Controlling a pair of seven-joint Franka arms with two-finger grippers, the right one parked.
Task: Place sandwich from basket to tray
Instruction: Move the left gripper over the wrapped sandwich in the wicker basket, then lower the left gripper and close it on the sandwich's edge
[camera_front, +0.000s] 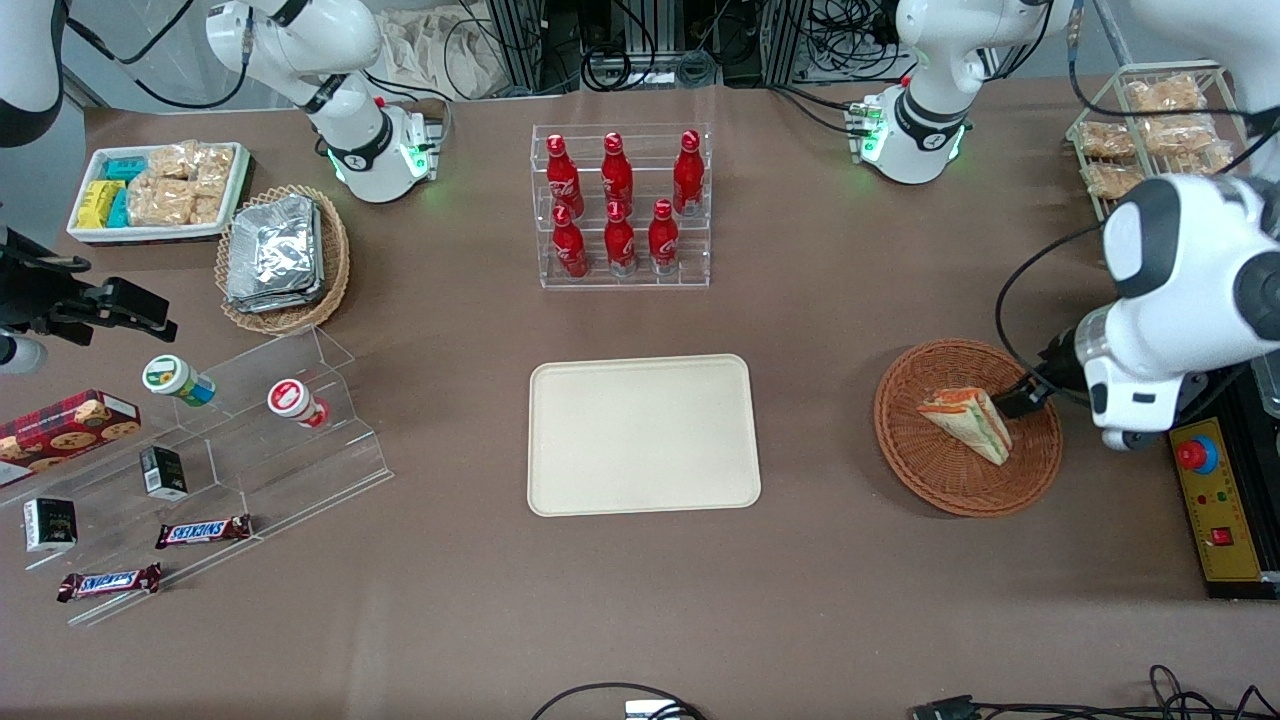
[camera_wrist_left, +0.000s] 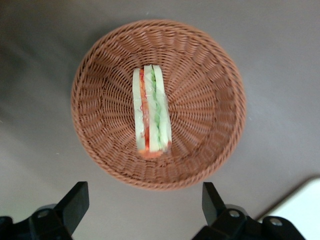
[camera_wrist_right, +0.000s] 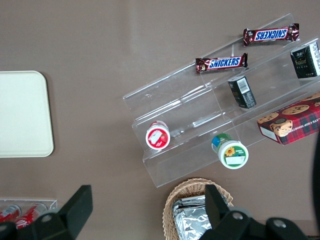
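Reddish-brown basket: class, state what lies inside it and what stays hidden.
Inside the basket lies one wrapped sandwich, standing on edge, its orange and green layers showing. The weave beneath it is covered. The hand hovers open above the rim.

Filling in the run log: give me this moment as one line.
phase: approach | gripper: open, above basket | sandwich: in basket, ungrasped | tray: bare

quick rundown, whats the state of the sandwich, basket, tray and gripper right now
sandwich: wrapped, standing on edge in the basket, not gripped
basket: holds only the sandwich
tray: bare, nothing on it
gripper: open, hovering above the basket's rim, holding nothing
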